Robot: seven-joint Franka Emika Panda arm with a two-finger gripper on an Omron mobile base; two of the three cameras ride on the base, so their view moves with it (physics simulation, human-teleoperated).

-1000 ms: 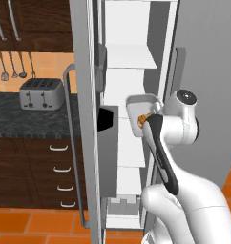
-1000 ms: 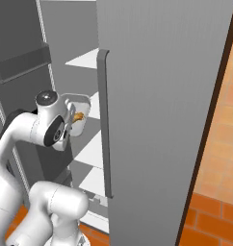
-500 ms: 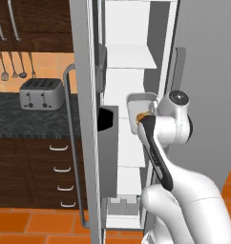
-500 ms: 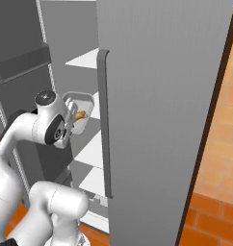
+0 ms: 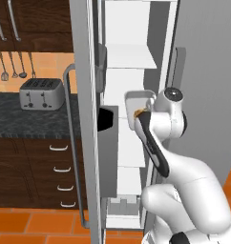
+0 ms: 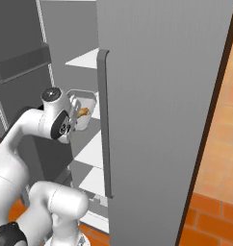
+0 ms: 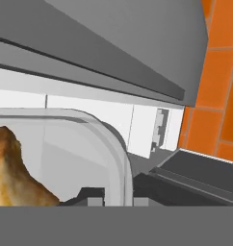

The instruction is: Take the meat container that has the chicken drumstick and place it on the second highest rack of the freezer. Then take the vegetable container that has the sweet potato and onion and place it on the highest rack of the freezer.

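Note:
My gripper is shut on the rim of the clear meat container, with one dark fingertip on each side of the rim. The golden-brown chicken drumstick lies inside it. In the base views the container hangs in the mouth of the open freezer, with the drumstick showing through its wall. One white rack is above the container and another is below it. The frame cuts the top of the stack. The vegetable container is out of view.
The freezer's left door stands open with its grey bar handle. The grey right door and its handle are close beside the arm. A toaster sits on the dark counter over wooden drawers.
The hand has carried the container a little further in towards the freezer's shelves and slightly up. The grip has stayed shut.

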